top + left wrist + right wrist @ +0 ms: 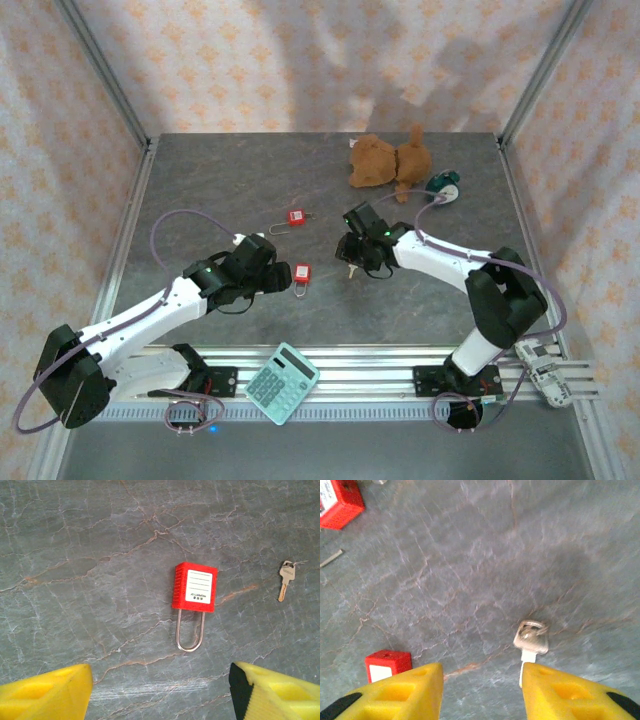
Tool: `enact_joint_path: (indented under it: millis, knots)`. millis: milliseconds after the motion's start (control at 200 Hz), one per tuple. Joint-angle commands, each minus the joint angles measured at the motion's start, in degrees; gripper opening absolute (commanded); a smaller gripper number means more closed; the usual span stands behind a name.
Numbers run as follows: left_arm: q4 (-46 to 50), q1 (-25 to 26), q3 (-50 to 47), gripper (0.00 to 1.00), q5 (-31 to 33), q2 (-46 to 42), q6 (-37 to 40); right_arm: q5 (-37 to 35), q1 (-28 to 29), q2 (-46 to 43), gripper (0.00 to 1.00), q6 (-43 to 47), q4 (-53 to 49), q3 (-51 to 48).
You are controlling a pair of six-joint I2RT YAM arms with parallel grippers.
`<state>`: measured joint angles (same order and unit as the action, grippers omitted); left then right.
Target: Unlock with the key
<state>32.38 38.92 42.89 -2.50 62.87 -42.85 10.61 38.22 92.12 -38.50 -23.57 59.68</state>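
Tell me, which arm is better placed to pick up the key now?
Right. The right fingers, open, hover low over the key, which lies at one finger's inner edge. The left fingers, also open, face the red padlock instead, with the key off to one side.

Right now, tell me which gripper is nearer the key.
Right. The right gripper hangs over the key; the left gripper hangs over a padlock, the key farther off.

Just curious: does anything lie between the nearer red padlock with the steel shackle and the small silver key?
No. In the left wrist view, bare grey marbled tabletop separates the red padlock from the small silver key.
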Motion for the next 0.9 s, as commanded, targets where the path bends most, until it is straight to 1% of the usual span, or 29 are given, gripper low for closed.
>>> enact_joint_path:
  millis: [0, 100, 310, 425, 480, 516, 571, 686, 821, 896]
  knots:
    - [-0.92, 0.28, -0.87, 0.73, 1.36, -0.11, -1.17, -9.92, 0.27, 0.15, 0.41, 5.46, -9.27, 3.51]
    - [-0.74, 0.28, -0.31, 0.73, 1.32, 0.65, -1.18, -12.65, 0.28, 2.6, 0.36, 5.88, -10.74, 4.99]
    - [-0.2, 0.28, -0.38, 0.72, 1.85, 0.45, -1.29, -12.59, 0.55, 7.95, 0.36, 6.55, -9.79, 7.94]
    - [0.4, 0.28, -0.45, 0.73, 1.97, 0.14, -1.19, -7.98, 0.51, 8.01, 0.42, 12.55, -3.87, 5.71]
    - [0.64, 0.28, -0.62, 0.73, 2.0, -0.11, -1.1, -6.22, 0.54, 7.91, 0.44, 15.54, -2.72, 5.02]
    - [0.67, 0.28, -0.86, 0.73, 1.97, -0.27, -0.98, -6.36, 0.5, 8.0, 0.45, 16.76, -2.86, 4.91]
    - [0.61, 0.28, -1.12, 0.73, 2.01, -0.29, -0.93, -5.98, 0.29, 8.16, 0.45, 18.18, -3.02, 4.84]
    - [0.36, 0.28, -1.15, 0.73, 2.08, -0.01, -0.66, -1.58, -0.16, 8.81, 0.45, 20.51, -1.15, 3.88]
    - [0.23, 0.28, -0.47, 0.73, 1.59, 0.84, -0.48, -0.56, -0.34, 10.78, 0.45, 22.76, -1.65, 4.53]
    - [0.27, 0.28, -0.6, 0.73, 1.36, 0.98, -0.48, 2.2, -0.72, 10.65, 0.45, 23.82, -0.82, 3.9]
